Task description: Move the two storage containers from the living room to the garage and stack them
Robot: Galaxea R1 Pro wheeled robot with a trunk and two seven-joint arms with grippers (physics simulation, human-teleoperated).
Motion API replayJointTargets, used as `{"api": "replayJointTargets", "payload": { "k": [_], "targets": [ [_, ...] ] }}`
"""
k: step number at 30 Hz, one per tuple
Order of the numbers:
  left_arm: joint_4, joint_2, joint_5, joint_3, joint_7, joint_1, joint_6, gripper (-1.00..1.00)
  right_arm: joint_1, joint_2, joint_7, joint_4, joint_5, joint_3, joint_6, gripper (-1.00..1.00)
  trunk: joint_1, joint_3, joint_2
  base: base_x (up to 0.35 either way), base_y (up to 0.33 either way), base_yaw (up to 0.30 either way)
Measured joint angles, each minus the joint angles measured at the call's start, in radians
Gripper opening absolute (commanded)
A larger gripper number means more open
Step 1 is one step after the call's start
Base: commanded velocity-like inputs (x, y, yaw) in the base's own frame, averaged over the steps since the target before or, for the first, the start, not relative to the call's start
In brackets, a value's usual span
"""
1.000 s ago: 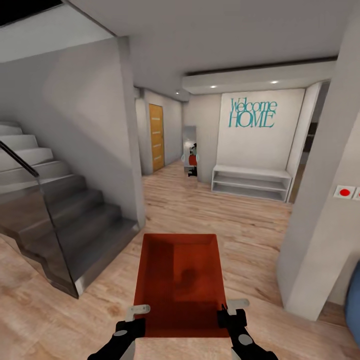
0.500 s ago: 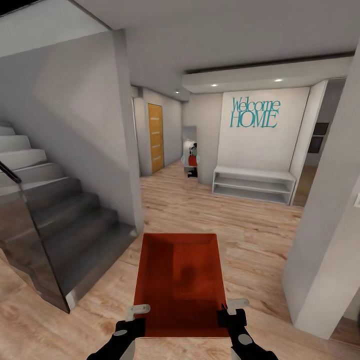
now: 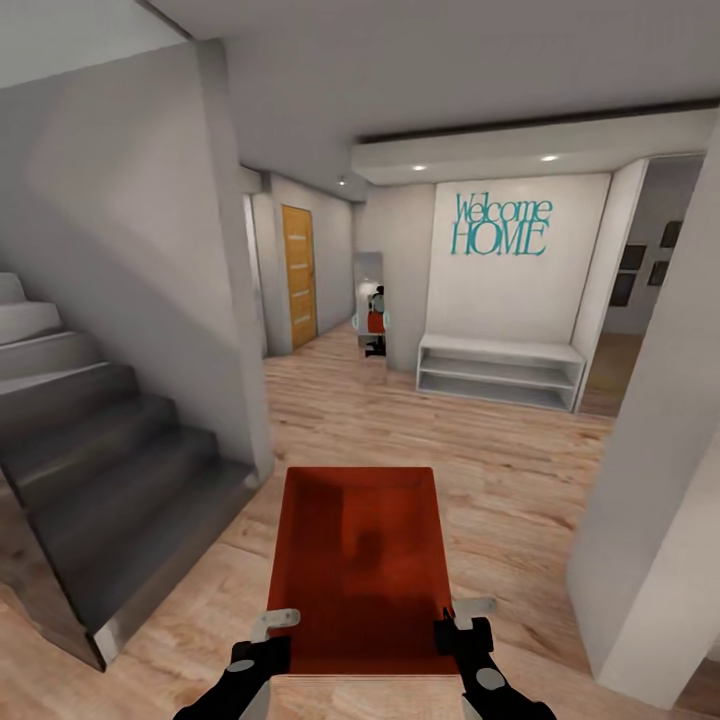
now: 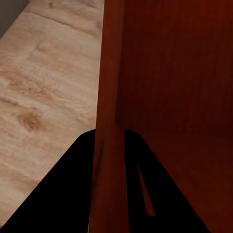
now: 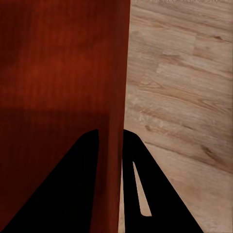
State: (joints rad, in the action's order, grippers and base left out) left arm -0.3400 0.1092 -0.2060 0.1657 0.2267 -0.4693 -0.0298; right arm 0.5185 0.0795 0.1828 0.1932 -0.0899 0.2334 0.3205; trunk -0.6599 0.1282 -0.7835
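So the whole view has slid since a second ago: the grey staircase (image 3: 110, 480) sits lower and further left now, its glass side panel has mostly dropped off the edge, and the red switch on the right-hand white pillar (image 3: 660, 480) is gone from sight. That's the robot rolling forward and turning, not the stuff moving. The orange-red rectangular open-top plastic container (image 3: 360, 565) hasn't budged relative to the arms; it's carried out front over the light wood-plank floor (image 3: 500, 470). Smooth flat walls, a bit glossy inside, darker shadow near the bottom. The left gripper (image 4: 110, 160) is pinched on the bin's left wall, one black finger each side of it, and the right gripper (image 5: 110, 160) does the same on the right wall. Up ahead there's a low white open shelf (image 3: 500, 368) under teal "Welcome HOME" lettering (image 3: 500, 224), plus a wood-panelled door (image 3: 298, 275) down the hall.
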Motion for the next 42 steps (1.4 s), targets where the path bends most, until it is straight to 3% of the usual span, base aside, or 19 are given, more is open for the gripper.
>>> {"api": "replayJointTargets", "payload": {
  "k": [42],
  "targets": [
    [0.000, 0.001, 0.000, 0.001, 0.002, 0.000, 0.001, -1.00, 0.000, -0.001, 0.000, 0.000, -0.001, 0.001, 0.001, -1.00, 0.000, 0.000, 0.000, 0.321, 0.000, 0.000]
  ]
}}
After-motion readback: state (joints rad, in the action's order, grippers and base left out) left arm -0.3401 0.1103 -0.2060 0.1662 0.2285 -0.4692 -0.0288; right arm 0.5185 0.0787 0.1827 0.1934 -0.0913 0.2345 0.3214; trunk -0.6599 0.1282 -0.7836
